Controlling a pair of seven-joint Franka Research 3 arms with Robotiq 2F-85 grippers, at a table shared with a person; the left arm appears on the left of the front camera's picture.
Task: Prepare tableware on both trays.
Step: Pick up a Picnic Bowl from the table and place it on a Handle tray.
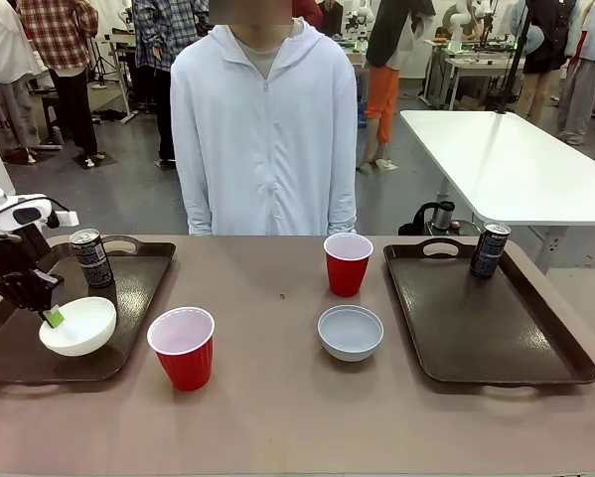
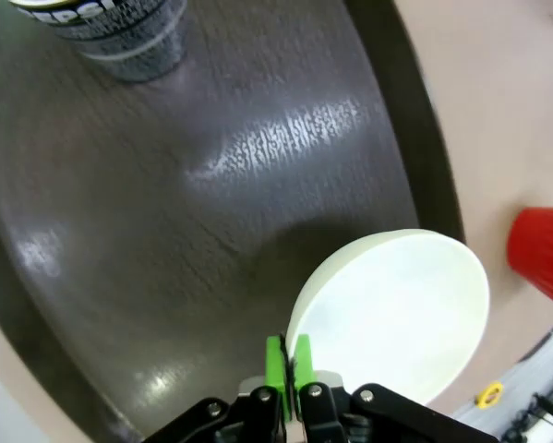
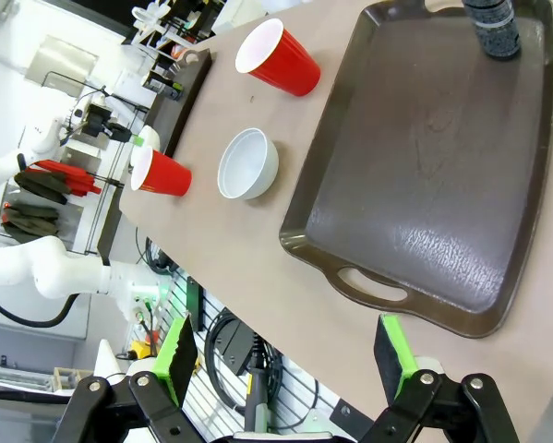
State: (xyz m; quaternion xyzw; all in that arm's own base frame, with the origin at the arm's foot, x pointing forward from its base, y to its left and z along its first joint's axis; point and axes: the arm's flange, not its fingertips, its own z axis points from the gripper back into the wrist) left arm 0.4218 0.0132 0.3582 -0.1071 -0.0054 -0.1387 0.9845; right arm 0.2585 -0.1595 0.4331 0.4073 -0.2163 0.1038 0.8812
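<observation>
Here, on the worktop (image 1: 277, 407), the left tray (image 1: 143, 293) had the white bowl (image 1: 83, 328) on or just above its six o'clock. Our left hand (image 1: 51, 317) was pinched shut on the bowl's rim at nine o'clock; our right hand (image 3: 285, 337) hung wide open, empty. We judged it best to settle the bowl flat, then release and lift straight up.
</observation>
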